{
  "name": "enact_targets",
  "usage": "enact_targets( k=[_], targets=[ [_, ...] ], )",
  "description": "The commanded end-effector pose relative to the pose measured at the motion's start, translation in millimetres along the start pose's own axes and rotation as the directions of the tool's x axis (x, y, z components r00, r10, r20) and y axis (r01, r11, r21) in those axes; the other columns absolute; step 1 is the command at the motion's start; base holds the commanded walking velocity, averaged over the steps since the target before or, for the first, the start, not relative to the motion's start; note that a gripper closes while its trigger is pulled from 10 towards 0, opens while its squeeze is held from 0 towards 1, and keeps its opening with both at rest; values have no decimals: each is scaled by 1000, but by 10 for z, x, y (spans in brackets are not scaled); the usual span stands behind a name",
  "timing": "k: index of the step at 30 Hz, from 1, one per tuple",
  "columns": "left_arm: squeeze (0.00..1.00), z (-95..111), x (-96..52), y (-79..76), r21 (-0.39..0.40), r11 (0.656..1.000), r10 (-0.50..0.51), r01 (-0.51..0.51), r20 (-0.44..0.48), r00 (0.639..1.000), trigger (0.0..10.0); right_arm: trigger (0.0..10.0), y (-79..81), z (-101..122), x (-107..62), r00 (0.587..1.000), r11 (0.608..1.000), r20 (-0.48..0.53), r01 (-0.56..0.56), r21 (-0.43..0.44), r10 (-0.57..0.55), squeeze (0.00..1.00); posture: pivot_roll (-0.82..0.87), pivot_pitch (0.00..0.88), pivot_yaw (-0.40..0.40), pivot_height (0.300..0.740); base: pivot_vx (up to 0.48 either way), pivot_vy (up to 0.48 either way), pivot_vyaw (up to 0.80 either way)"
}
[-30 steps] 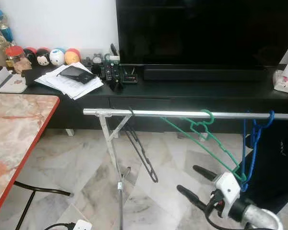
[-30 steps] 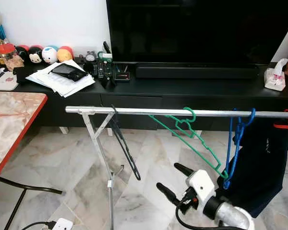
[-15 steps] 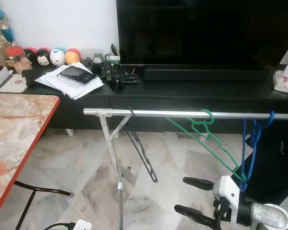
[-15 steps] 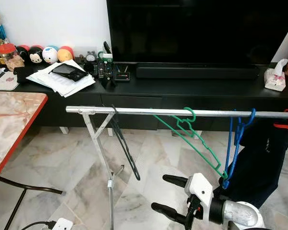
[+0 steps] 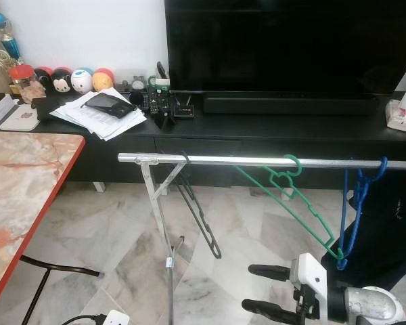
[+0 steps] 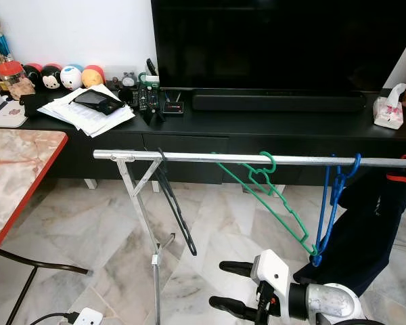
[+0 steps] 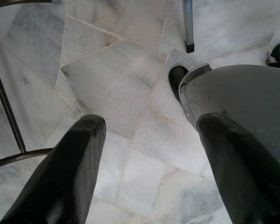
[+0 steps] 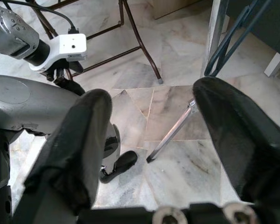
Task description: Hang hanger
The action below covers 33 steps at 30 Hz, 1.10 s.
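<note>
We find the green hanger [image 5: 291, 195] hooked over the metal rail [image 5: 257, 161], between a black hanger [image 5: 197, 211] and a blue hanger [image 5: 355, 203]. The right gripper [image 5: 257, 292] sits low, below and apart from its lower tip, fingers spread and empty. The left gripper [image 7: 144, 154] points at the marble floor [image 7: 116, 84], fingers likewise parted, holding nothing.

White wall [image 5: 101, 27], marble floor [image 5: 122, 250] — black TV bench [image 5: 291, 132], big television [image 5: 291, 44], marble-topped table [image 5: 20, 183].
</note>
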State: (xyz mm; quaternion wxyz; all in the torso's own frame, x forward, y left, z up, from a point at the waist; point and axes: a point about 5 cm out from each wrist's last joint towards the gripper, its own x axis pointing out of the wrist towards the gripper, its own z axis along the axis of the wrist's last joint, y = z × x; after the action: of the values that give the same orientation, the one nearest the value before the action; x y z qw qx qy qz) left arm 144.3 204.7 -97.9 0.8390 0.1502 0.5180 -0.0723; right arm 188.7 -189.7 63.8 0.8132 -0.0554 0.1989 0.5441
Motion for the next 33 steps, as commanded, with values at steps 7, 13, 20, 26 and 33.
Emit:
enact_targets(
  k=[7, 13, 20, 26, 33],
  targets=[
    [0, 20, 9, -133, 17, 998, -58, 58, 5, 998, 10000, 0, 18, 36, 40, 1000, 1000, -1, -24, -19, 24, 0, -97, 0, -22, 740, 0, 0, 0],
    [0, 16, 9, -131, 18, 998, -57, 57, 3, 998, 10000, 0, 23, 34, 48, 1000, 999, 1, -27, -20, 27, 0, -95, 0, -22, 740, 0, 0, 0],
    [0, 15, 9, -131, 18, 998, -58, 58, 3, 998, 10000, 0, 66, 52, 77, 997, 997, -1, -75, -22, 75, 0, -95, 0, -23, 740, 0, 0, 0],
    [0, 13, 8, -128, 19, 998, -59, 59, 3, 998, 10000, 10000, 51, 191, 154, 996, 994, 42, -75, -79, 79, 0, -97, 0, -22, 740, 0, 0, 0],
    [0, 16, 8, -129, 21, 998, -61, 61, 4, 998, 10000, 10000, 100, 247, 336, 987, 983, 48, -150, -107, 156, 0, -94, 0, -21, 740, 0, 0, 0]
  ],
)
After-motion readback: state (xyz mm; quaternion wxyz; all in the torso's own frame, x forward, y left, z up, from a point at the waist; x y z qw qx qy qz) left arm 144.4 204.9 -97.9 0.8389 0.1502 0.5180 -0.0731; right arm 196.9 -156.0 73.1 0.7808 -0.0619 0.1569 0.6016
